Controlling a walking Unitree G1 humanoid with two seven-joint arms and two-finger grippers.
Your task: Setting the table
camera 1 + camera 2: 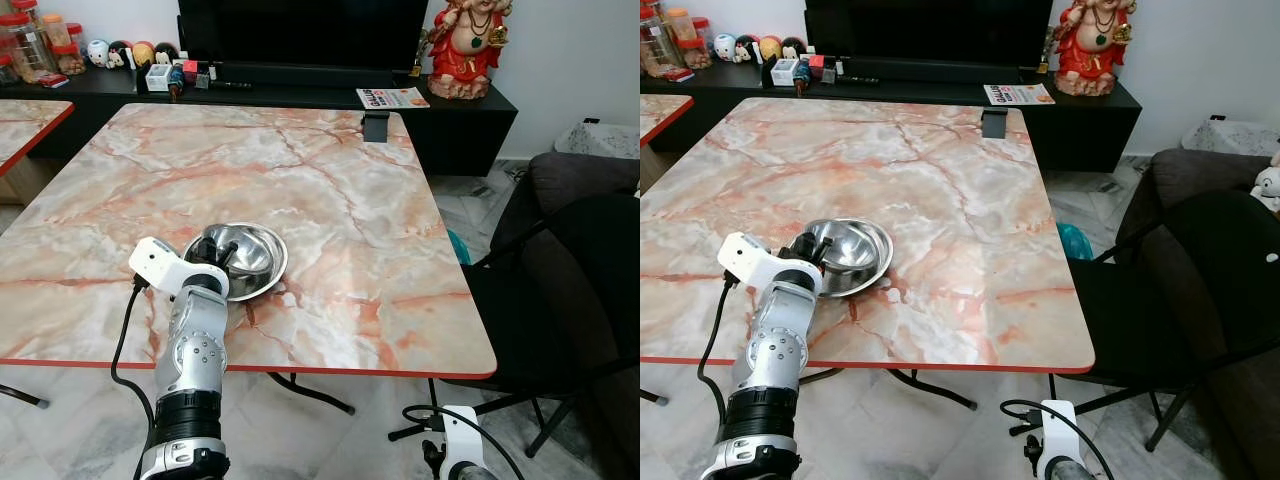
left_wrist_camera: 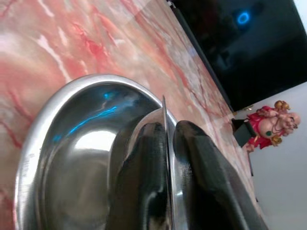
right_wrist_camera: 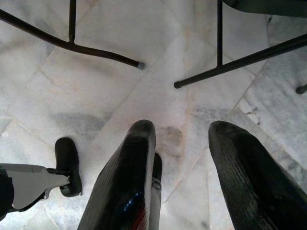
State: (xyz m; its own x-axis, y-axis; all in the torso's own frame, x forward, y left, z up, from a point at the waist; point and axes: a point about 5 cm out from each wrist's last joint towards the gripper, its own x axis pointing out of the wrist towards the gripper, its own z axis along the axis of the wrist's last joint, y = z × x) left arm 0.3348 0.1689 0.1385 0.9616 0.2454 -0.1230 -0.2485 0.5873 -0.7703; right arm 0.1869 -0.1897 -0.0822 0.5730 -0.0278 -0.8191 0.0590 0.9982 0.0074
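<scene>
Left gripper (image 1: 222, 256) pinches the near rim of the steel bowl (image 1: 248, 258) inside a larger one on the marble table (image 1: 330, 190).

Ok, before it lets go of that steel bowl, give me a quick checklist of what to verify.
1. Grip: the left gripper has its fingers pinched on the rim of the steel bowl, one inside and one outside. Ok.
2. Bowl seated flat on the marble table: it is tilted inside a larger steel bowl. Not ok.
3. Margin from the table's near edge: the bowl sits well inside the red edging. Ok.
4. Bowl contents: it looks empty, with nothing to spill. Ok.
5. Right gripper: hangs open over the floor, away from the table. Ok.
</scene>
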